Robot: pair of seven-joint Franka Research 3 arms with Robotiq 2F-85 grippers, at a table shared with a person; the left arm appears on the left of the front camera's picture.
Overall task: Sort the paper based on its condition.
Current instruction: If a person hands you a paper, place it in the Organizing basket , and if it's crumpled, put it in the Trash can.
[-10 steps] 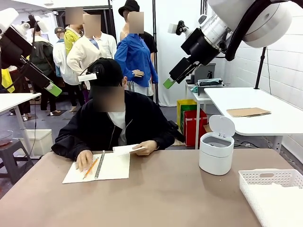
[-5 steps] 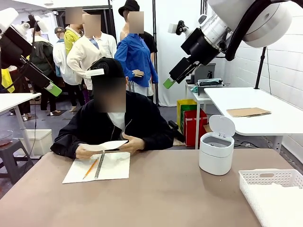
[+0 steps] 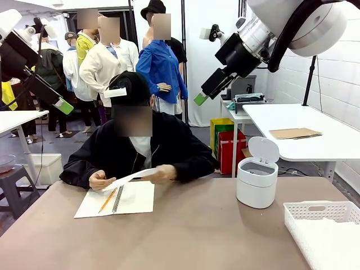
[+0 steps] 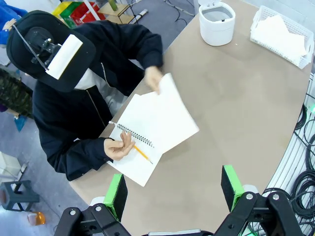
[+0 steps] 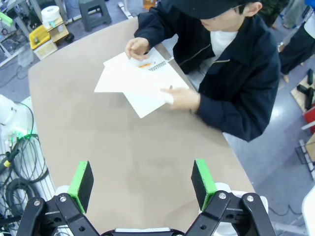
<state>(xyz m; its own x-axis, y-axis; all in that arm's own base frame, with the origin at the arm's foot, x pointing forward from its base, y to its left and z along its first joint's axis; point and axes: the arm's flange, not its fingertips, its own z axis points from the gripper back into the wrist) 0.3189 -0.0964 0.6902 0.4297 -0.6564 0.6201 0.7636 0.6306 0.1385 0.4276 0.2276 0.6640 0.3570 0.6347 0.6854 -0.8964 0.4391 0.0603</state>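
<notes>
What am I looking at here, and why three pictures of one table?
Two robot arms share a table with a person. One picture comes from a fixed camera between the arms, looking across at the person. The other two come from cameras on the wrists, looking down past green-padded fingers: the left robot hand and the right robot hand, both open and empty, high above the table. On the table lie an open spiral notebook with a pencil on it, a small white bin with its lid up, and a white basket. The person holds one loose sheet of paper over the notebook.
</notes>
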